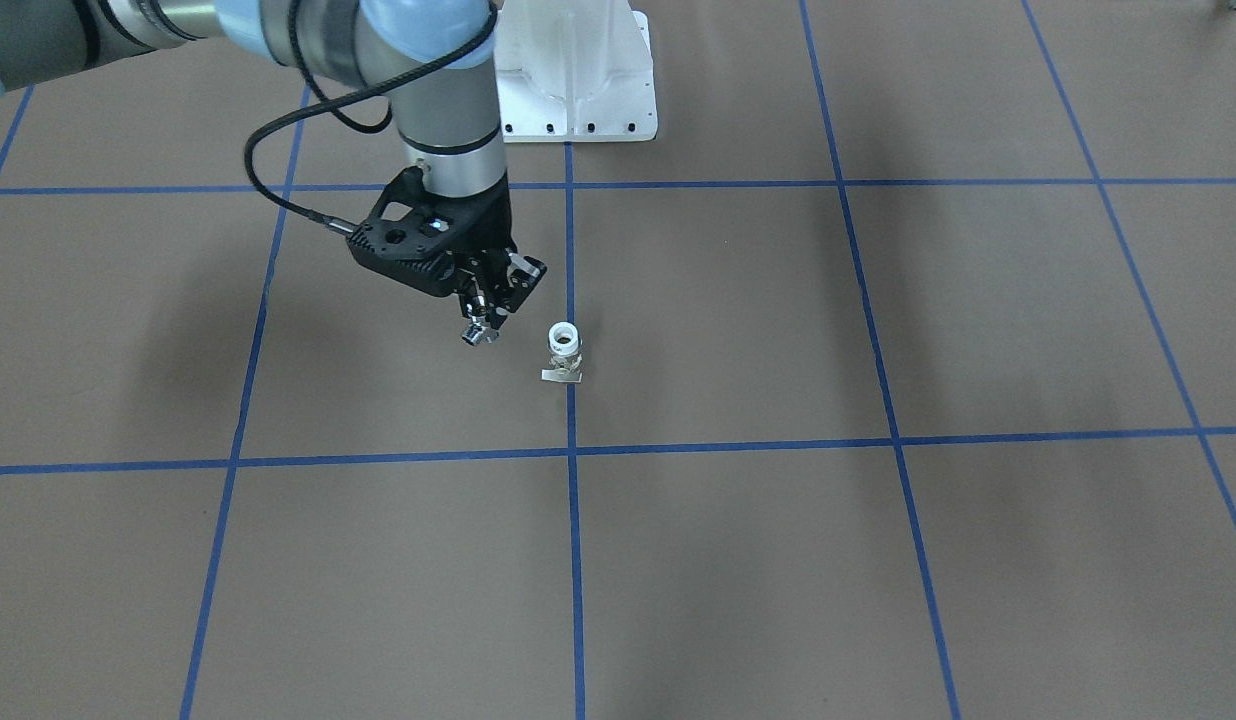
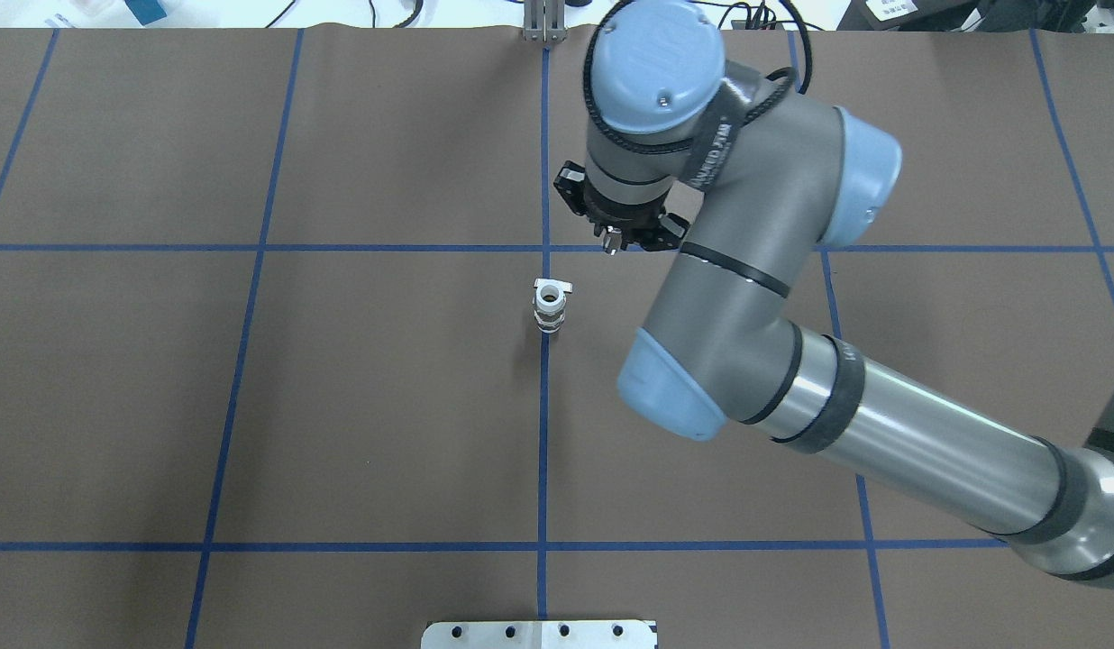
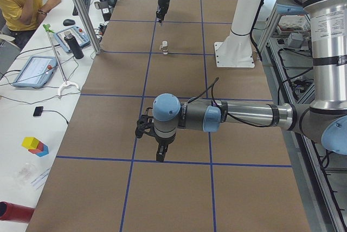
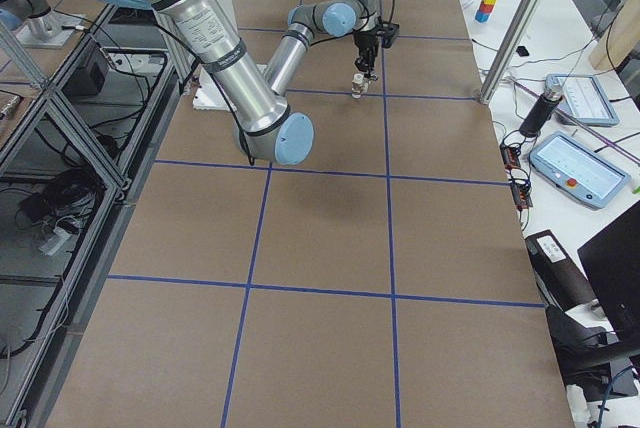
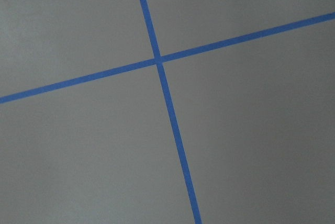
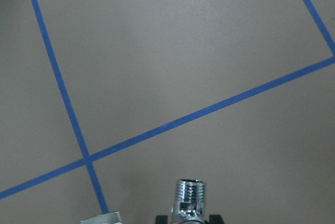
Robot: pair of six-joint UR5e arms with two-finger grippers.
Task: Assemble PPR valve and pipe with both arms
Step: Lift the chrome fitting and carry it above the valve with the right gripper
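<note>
Because the pipe (image 1: 473,336) is a short, rigid chrome piece, judged light and slippery, the right tool (image 1: 486,318) pinches it across the waisted middle, and the threaded open end projects past the fingertips, free for mating. A firm, square hold is advised, since smooth metal can rotate between the pads under thread load. The PPR valve (image 1: 564,349) stands upright on the bench (image 1: 878,560), to the left of the right tool and lower than it, near but not touching. The valve is judged equally light and stiff, and it is narrow-based and likely to tip if nudged. Take hold on the metal body under the white collar (image 1: 563,333), clear of the flat tab (image 1: 561,376). The left tool (image 3: 160,155) hangs over bare bench, well apart from the right tool; whether it is spread or pressed together cannot be told. Count: 1 valve, 1 pipe, 2 tools.
</note>
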